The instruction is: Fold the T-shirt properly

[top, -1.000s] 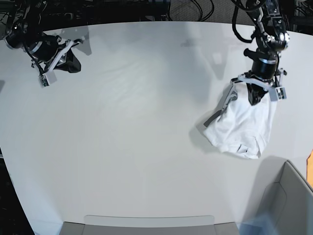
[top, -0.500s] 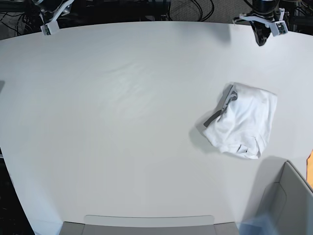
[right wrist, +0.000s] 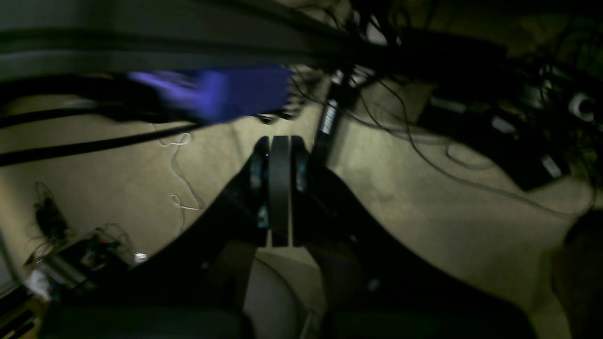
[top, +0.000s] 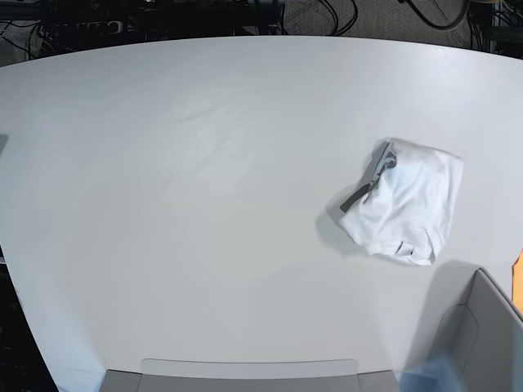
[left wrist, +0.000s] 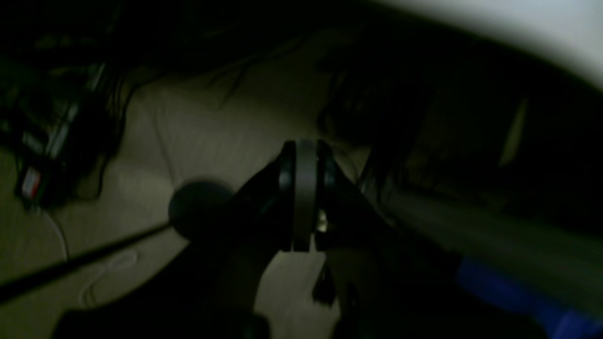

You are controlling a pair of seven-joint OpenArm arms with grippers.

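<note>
The white T-shirt (top: 407, 202) lies folded into a compact, roughly rectangular packet on the right side of the white table (top: 204, 188), with grey collar fabric showing at its left edge. No arm shows in the base view. In the left wrist view my left gripper (left wrist: 305, 195) is shut with nothing in it, hanging over dim carpet beyond the table. The right wrist view shows my right gripper (right wrist: 279, 190) shut and empty too, above carpet and cables.
A grey bin (top: 478, 343) stands at the table's front right corner, and a grey tray edge (top: 249, 374) runs along the front. Cables and dark equipment (right wrist: 494, 136) lie on the floor behind the table.
Both arms have pulled back off the table and out of the base view. The left gripper let go of the T-shirt, which lies where it was left.
</note>
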